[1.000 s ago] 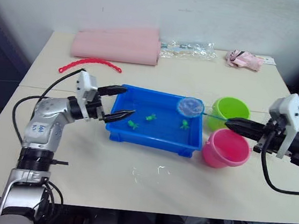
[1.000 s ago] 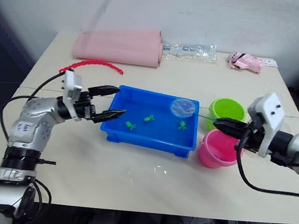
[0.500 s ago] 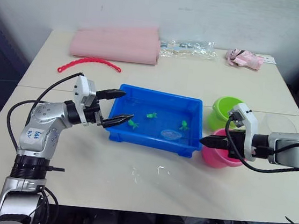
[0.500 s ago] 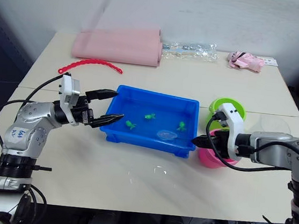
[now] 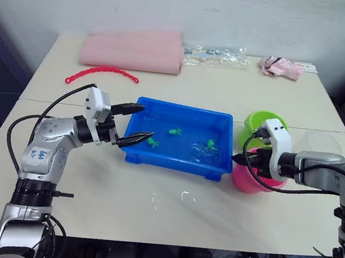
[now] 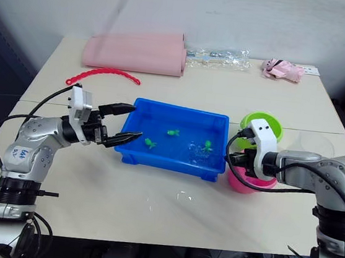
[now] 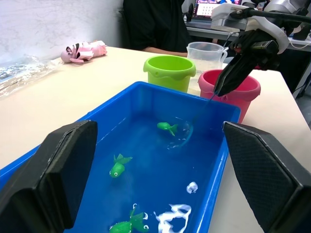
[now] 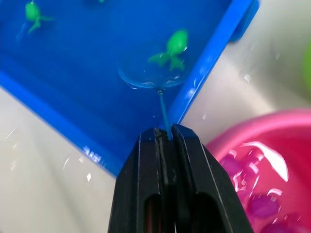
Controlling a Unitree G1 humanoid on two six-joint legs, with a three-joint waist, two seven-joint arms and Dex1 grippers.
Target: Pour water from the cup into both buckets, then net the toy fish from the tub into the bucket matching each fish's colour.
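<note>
The right gripper (image 8: 167,141) pinches the thin stick of the net (image 8: 148,77), just above the pink bucket (image 5: 251,178). The net's hoop dips in the water by the tub's right wall, right under a green fish (image 8: 171,48). The left gripper (image 5: 132,124) hangs with its fingers spread over the left rim of the blue tub (image 5: 175,163). The green bucket (image 5: 254,123) sits just behind the pink one, and the clear cup (image 7: 206,53) stands to the right of them. The table (image 5: 212,214) in front is bare.
</note>
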